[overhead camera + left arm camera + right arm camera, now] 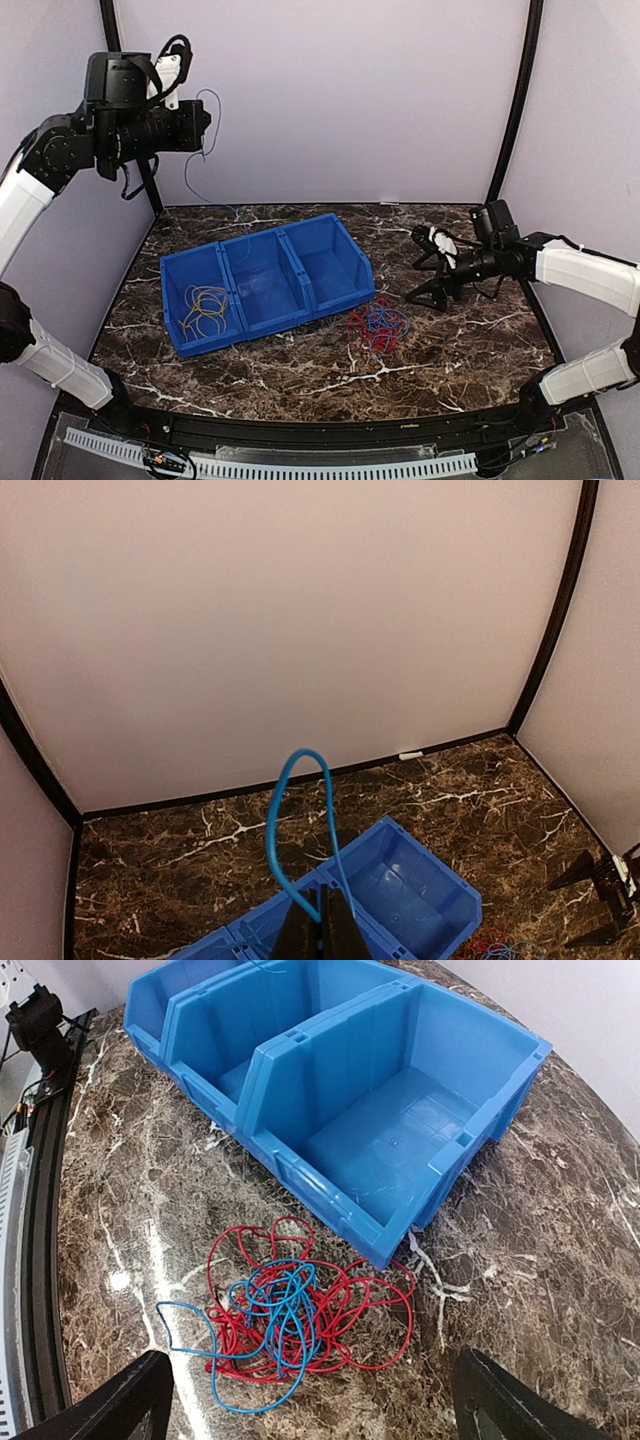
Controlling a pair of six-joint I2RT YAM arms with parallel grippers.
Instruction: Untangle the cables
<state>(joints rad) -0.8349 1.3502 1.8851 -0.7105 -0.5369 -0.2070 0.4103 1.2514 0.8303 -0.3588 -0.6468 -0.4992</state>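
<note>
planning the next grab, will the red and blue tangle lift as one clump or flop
Probably floppy: the tangle lies in thin, loose loops flat on the table. Likely lifts partly together, since red and blue strands cross repeatedly. It seems light; the blue cable hanging from the left hand sags freely.

We count two pincers: the left pincer [207, 122] and the right pincer [418, 267]. Three blue bins [265, 290] stand side by side between them. There are two blue cables: one blue cable [275, 820] pinched in the left pincer, and a second blue cable [270, 1305] just ahead of the right pincer, tangled with one red bunch [370, 1300]. One yellow-tan bunch [207, 308] lies well below the left pincer.
</note>
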